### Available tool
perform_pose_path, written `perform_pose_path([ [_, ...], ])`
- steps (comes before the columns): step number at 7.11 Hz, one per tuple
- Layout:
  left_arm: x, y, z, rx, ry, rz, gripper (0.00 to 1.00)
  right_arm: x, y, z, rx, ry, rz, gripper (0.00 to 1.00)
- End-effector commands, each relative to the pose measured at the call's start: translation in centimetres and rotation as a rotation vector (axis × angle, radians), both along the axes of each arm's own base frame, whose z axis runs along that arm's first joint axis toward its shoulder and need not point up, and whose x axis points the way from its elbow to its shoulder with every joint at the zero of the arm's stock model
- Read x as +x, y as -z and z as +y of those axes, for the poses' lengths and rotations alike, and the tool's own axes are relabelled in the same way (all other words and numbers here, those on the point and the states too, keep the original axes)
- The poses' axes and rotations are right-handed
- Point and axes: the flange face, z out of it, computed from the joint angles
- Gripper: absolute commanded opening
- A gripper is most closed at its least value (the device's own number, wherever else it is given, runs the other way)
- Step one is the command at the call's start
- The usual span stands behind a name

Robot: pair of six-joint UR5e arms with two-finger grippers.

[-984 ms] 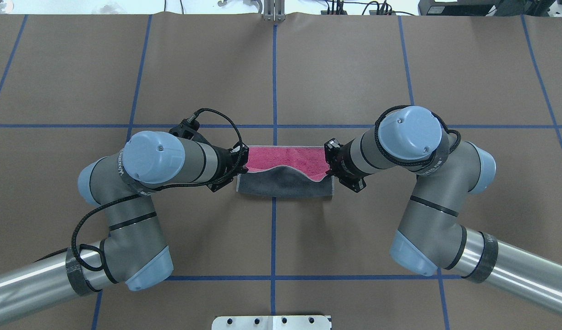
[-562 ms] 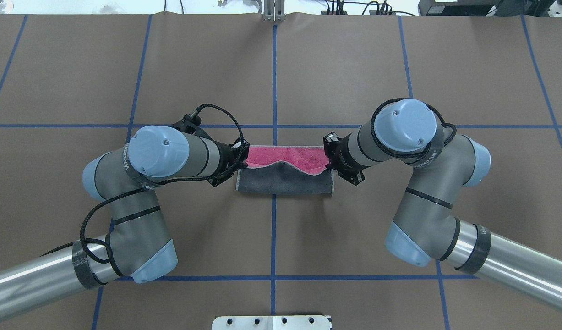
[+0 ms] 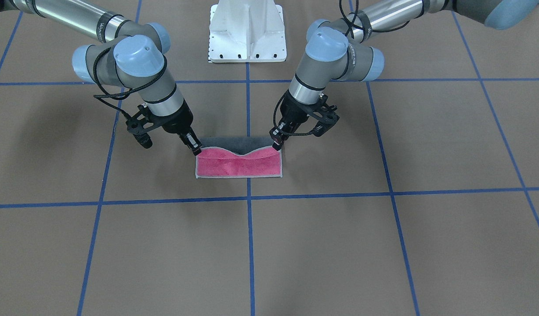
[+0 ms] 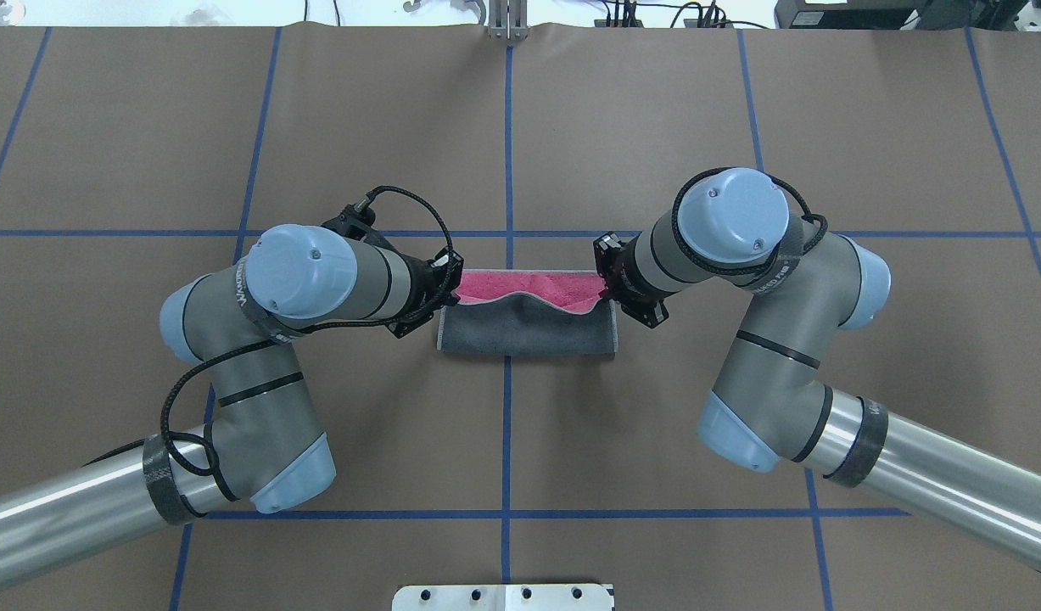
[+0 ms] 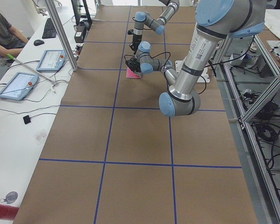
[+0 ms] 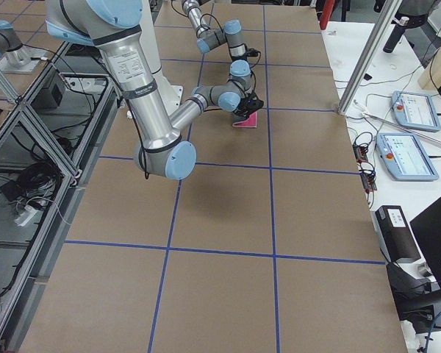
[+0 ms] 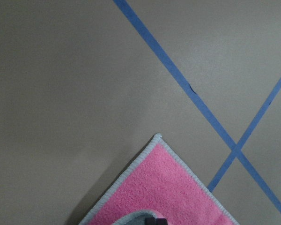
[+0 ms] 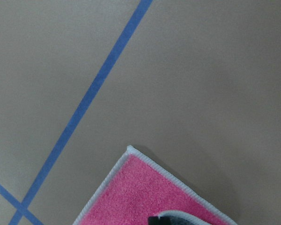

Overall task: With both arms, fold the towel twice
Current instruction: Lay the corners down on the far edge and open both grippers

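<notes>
The towel (image 4: 524, 333) lies at the table's middle, half folded, its dark grey face turned up over the pink face (image 3: 238, 166). A pink strip (image 4: 528, 285) still shows along the far side. My left gripper (image 4: 452, 295) is shut on the left corner of the lifted grey edge. The right gripper (image 4: 606, 293) is shut on its right corner. Between them the lifted edge sags in the middle. In the front-facing view the left gripper (image 3: 276, 145) and right gripper (image 3: 196, 150) hold that edge just above the cloth. Each wrist view shows a pink towel corner (image 7: 159, 187) (image 8: 140, 187) on the brown table.
The brown table cover is crossed by blue tape lines (image 4: 508, 153). The white pedestal base (image 3: 247, 30) stands at the robot's side. A metal post (image 4: 506, 21) sits at the far edge. A seated person (image 5: 0, 32) and tablets (image 5: 14, 86) are at a side desk.
Both grippers have moved away from the robot with the towel's edge. The grey face now covers more of the pink, and the pink strip has narrowed.
</notes>
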Motion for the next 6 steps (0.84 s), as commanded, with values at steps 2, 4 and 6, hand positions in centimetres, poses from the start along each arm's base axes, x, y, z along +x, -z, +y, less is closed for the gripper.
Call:
perform_pose_path([
  [2,0.1,-0.1,-0.2,-0.002,0.001,-0.004,0.0,-0.2,0.0,-0.7,0.003,-0.002,0.007,0.0],
  [4,0.0,-0.2,-0.4,-0.003,0.004,-0.005,0.0,-0.4,-0.3,-0.8,0.0,-0.002,0.012,0.0],
  [6,0.4,0.4,-2.3,-0.008,0.026,-0.011,0.19,-0.4,-0.6,-1.0,-0.003,-0.006,0.017,0.52],
])
